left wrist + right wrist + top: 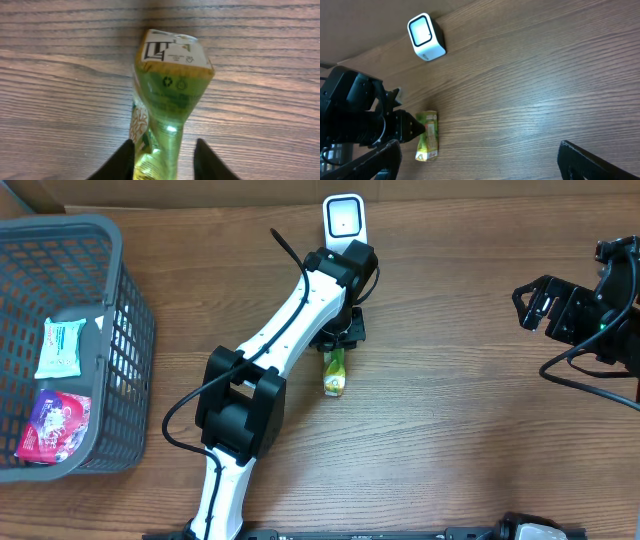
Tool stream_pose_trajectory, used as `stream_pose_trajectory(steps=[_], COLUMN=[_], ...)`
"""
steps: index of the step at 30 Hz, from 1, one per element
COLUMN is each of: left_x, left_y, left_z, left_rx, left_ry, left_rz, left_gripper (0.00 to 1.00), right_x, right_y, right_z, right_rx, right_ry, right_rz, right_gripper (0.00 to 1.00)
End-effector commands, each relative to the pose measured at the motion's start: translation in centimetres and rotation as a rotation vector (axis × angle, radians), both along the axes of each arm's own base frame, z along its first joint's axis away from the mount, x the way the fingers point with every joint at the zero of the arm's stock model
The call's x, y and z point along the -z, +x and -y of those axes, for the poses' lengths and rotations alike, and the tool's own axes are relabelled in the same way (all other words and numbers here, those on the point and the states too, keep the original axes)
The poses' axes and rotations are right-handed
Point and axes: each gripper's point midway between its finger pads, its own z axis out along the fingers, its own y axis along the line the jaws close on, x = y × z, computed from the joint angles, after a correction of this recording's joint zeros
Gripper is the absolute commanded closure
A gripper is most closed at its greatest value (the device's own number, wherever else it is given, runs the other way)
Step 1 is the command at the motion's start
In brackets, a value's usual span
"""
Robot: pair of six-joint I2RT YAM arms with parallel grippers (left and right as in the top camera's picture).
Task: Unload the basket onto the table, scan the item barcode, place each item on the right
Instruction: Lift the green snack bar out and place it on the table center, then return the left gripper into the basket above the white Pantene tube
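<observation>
One green pouch [167, 100] lying between parted left claw [165, 144] fingers.

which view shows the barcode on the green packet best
The left wrist view: the green packet takes up the middle of the frame, and the barcode on its white end is large and unobstructed. Overhead shows the packet small beside the left arm, barcode unresolvable. The right wrist view shows it small too, print illegible.
</observation>
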Motion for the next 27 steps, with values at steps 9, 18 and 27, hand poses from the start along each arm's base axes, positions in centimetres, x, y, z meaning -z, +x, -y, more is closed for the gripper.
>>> stream_pose_trajectory(steps=[9, 18, 27], left_x=[-5.5, -24.6, -34.1], left_y=[2.4, 4.7, -2.5], left_z=[-1.7, -13.3, -32.2], left_rx=[0.048, -0.115, -0.531], left_ry=[0.004, 0.004, 0.124], left_rz=[0.102, 0.492, 0.732], left_gripper=[0.68, 0.49, 0.35], right_x=[-0.7, -0.5, -0.4], right_y=[0.2, -0.1, -0.2], right_z=[-0.1, -0.1, -0.2], right_rx=[-0.008, -0.007, -0.008], right_ry=[-0.009, -0.007, -0.005], right_rz=[0.021, 0.008, 0.000], right_gripper=[0.00, 0.00, 0.00])
